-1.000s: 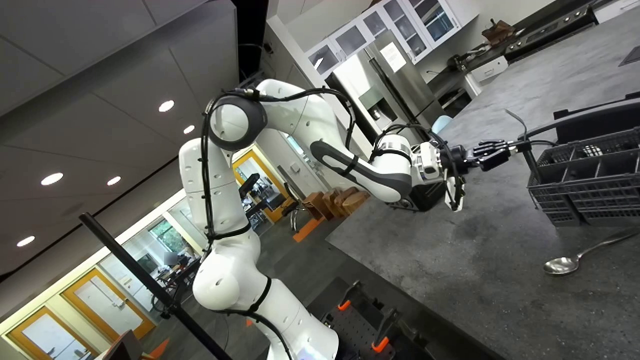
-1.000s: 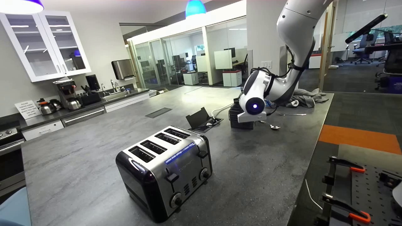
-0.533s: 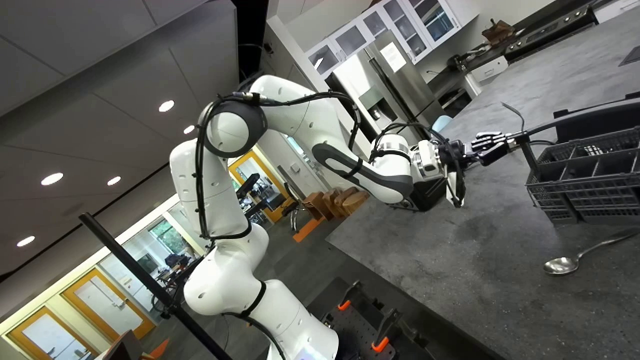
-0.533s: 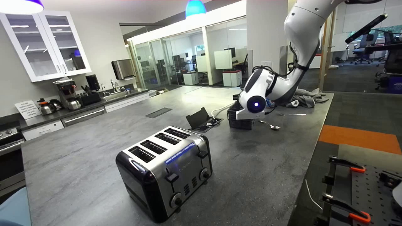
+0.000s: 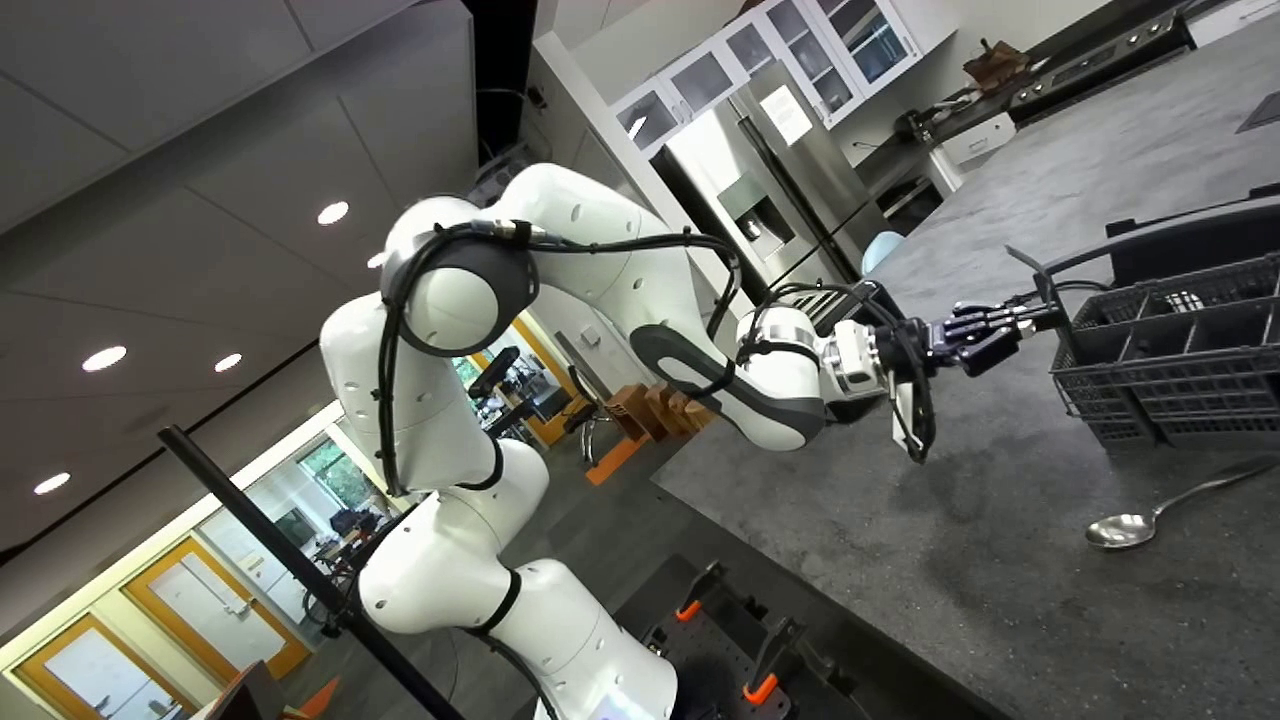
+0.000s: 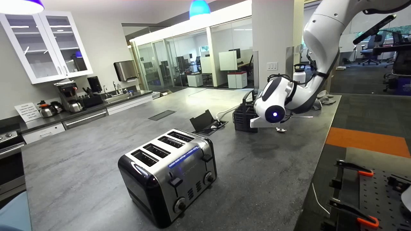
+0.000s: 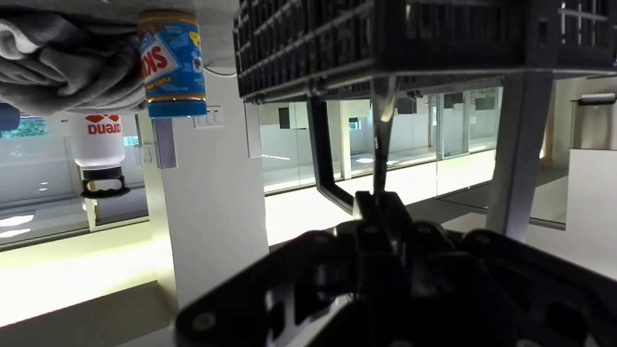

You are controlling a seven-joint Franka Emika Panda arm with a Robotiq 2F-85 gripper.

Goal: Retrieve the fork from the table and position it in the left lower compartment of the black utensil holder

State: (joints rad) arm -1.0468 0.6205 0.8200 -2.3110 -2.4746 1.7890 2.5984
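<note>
The black utensil holder (image 5: 1160,400) stands on the dark grey table (image 5: 900,520), with its arched handle up. It also shows in an exterior view (image 6: 245,118) and in the upside-down wrist view (image 7: 308,53). My gripper (image 5: 1045,315) is beside the holder's end, level with the handle's upright. In the wrist view my gripper (image 7: 379,200) is shut on the slim silver fork (image 7: 382,135). The fork hangs upright, and its lower part disappears behind the holder's rim; which compartment it is at cannot be told. The fork's upper end (image 5: 1028,262) sticks up above my fingers.
A silver spoon (image 5: 1122,531) lies near the holder. Another thin silver utensil (image 6: 301,117) lies near a grey cloth (image 7: 62,62). A blue-lidded jar (image 7: 173,67) and white bottle (image 7: 99,140) stand behind. A toaster (image 6: 167,173) and open outlet box (image 6: 205,122) are on the table.
My wrist has moved right in an exterior view, uncovering more of the holder. The gripper and fork rose slightly, then came down. The holder has shifted very slightly.
</note>
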